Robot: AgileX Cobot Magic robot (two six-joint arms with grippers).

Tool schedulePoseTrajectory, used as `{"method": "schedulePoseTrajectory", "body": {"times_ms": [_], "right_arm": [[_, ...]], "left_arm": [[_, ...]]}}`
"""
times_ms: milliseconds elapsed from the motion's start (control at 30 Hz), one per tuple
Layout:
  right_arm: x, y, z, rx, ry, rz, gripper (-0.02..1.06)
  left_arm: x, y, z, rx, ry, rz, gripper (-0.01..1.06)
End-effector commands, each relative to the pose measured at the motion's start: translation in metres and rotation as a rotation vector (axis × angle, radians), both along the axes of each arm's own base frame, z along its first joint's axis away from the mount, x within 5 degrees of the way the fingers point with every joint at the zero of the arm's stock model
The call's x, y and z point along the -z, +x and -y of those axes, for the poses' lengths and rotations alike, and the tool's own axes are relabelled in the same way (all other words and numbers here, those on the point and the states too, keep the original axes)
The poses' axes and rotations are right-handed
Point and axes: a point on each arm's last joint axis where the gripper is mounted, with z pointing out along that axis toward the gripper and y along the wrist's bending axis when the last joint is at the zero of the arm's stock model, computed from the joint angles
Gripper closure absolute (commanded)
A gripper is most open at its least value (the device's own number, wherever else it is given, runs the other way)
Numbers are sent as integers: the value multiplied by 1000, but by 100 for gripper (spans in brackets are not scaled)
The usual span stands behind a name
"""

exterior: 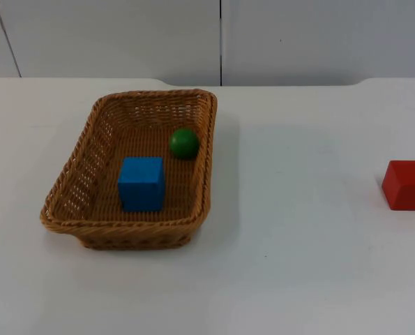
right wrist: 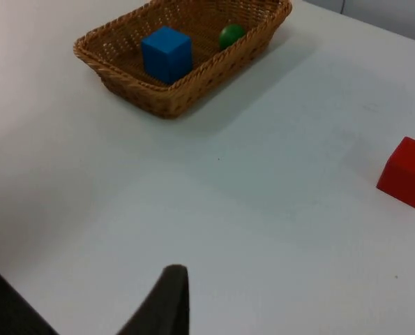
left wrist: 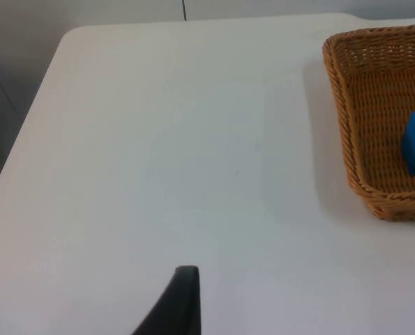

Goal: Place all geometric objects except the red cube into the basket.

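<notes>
Inside the basket (exterior: 81, 157) we see the blue cube (exterior: 141, 183) and green ball (exterior: 184, 143), the red cube (exterior: 406, 185) apart on the surface (exterior: 305, 251), so the job looks done; whether either pincer is spread we cannot tell.

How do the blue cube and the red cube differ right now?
Colour: the blue cube is blue, the red cube red. Place: the blue cube sits inside the wicker basket near the green ball; the red cube stands on the bare white table, far off to the basket's right. Company: the blue cube has the ball close by, the red cube stands alone. Both are plain cubes resting flat on one face.
</notes>
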Motion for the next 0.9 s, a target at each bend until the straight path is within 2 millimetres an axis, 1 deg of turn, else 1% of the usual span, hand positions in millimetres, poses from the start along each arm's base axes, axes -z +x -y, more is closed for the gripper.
{"method": "schedulePoseTrajectory", "body": {"times_ms": [0,200,267,367,400,567,600,767,867], "right_arm": [[0,0,0,-2,7,13,-1],[0,0,0,5,7,13,-1],[0,0,-1,43,7,13,-1],[0,-1,-1,160,6,14,-1],[0,-1,-1,160,6,14,-1],[0,-2,-3,419,5,14,-1],[0,-2,-3,419,5,14,-1],[0,-2,-4,623,3,15,-1],[0,-2,-5,673,3,15,-1]], "left_arm": [[1,0,1,14,-14,-2,0],[1,0,1,13,-17,-2,0],[1,0,1,13,-17,-2,0],[1,0,1,13,-17,-2,0],[1,0,1,13,-17,-2,0],[1,0,1,13,-17,-2,0],[1,0,1,13,-17,-2,0],[1,0,1,13,-17,-2,0],[1,0,1,13,-17,-2,0]]}}
